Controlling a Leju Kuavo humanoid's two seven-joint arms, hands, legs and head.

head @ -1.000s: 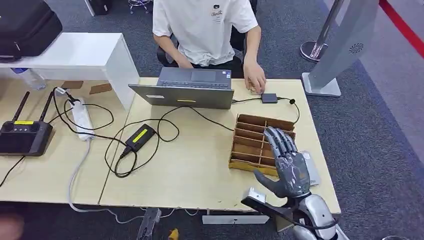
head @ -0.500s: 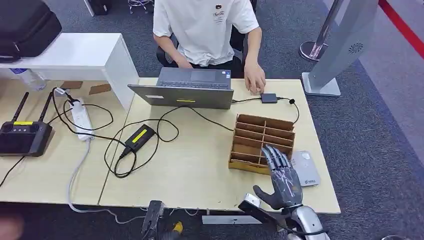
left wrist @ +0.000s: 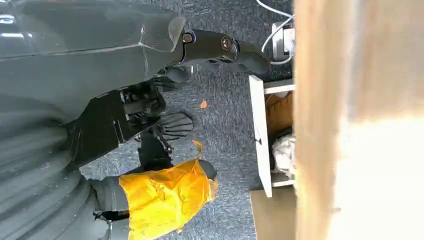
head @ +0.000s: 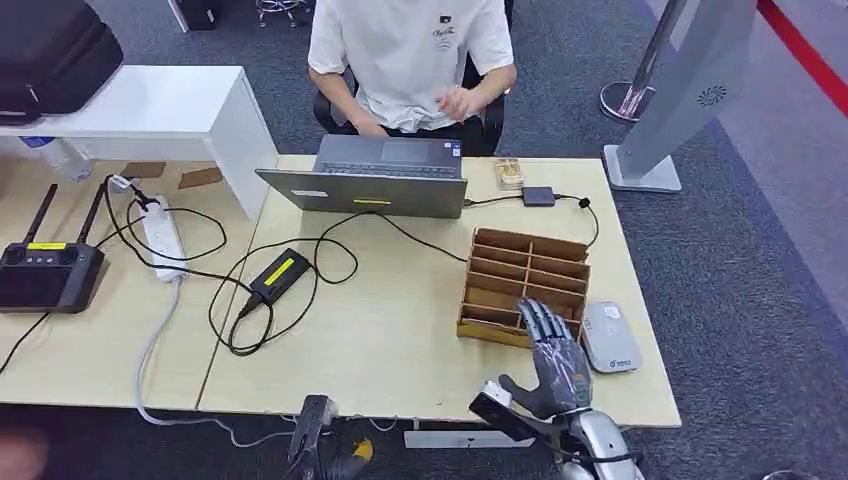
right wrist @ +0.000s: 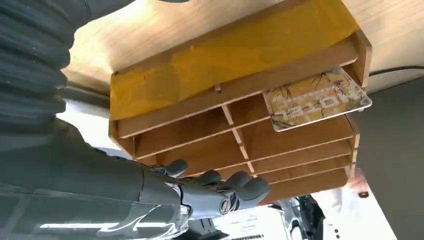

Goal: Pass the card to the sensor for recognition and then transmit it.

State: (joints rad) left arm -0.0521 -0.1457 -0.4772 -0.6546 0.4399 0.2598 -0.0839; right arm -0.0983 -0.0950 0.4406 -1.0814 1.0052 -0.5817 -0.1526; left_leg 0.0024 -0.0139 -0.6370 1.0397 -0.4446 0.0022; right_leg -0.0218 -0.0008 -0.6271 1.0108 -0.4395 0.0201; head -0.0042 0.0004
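Right hand point(head: 556, 362) at table's point(head: 400, 330) near edge | fingers point(right wrist: 235, 182) spread, empty | card point(right wrist: 316, 99) protrudes from rack point(head: 525, 282)

A: Anything readable in there?

B: Barely. In the right wrist view the card point(right wrist: 316, 101) sitting in the wooden rack point(right wrist: 240, 130) has "HOTEL" printed on it, showing upside down from that angle.

A: What about the person's shirt?

B: There's a small dark logo on the white shirt point(head: 410, 50), too tiny to read. Same for the print on the grey sensor point(head: 610, 337) on the counter point(head: 400, 330).
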